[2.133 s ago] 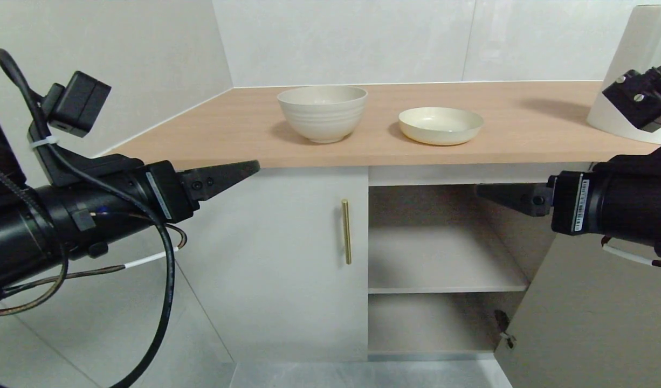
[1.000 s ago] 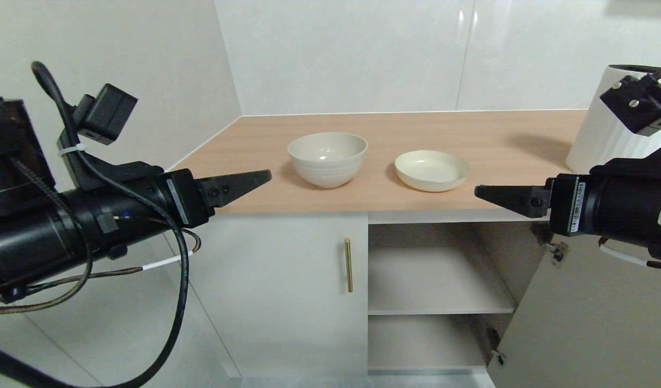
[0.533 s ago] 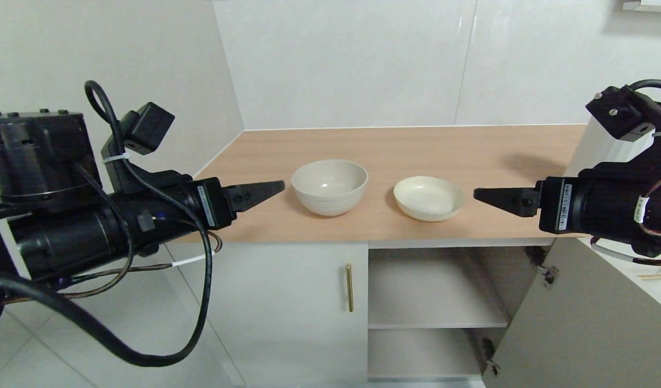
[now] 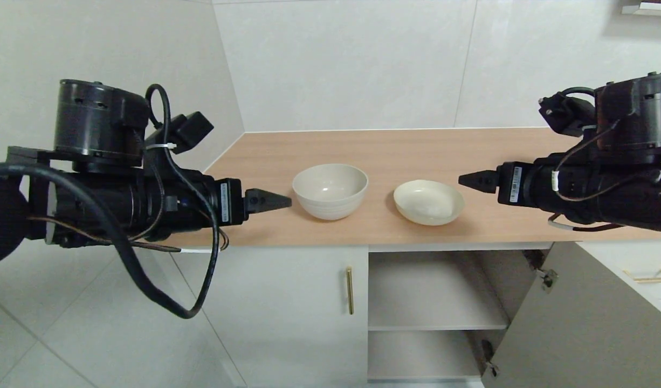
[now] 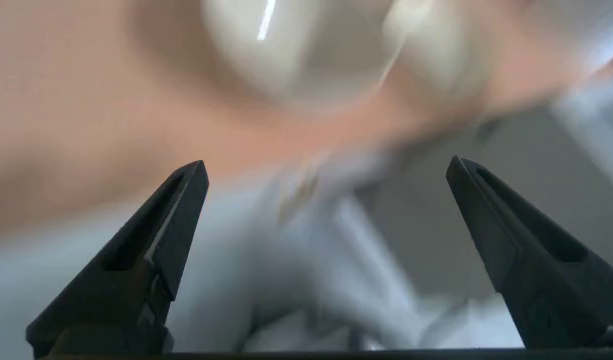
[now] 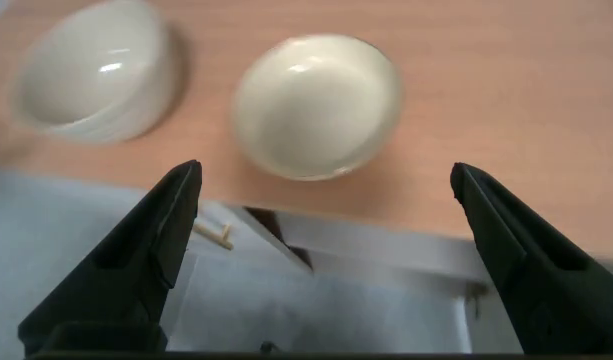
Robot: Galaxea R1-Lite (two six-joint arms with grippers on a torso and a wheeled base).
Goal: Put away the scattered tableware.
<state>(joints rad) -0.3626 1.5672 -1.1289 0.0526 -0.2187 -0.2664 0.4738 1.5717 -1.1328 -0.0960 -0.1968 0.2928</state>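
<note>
A wooden desk (image 4: 417, 145) is set into a corner of pale tiled walls (image 4: 352, 64). Beneath it stands a white cabinet (image 4: 287, 312): the left door is closed, a brass handle (image 4: 349, 290) fitted; the right door (image 4: 578, 328) is swung open, a shelf (image 4: 435, 318) exposed. The floor (image 4: 93, 339) is laid with grey tiles.

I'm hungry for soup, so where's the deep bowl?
In the head view, the bowl sits on the counter, left of the dish and just ahead of the left end effector.
</note>
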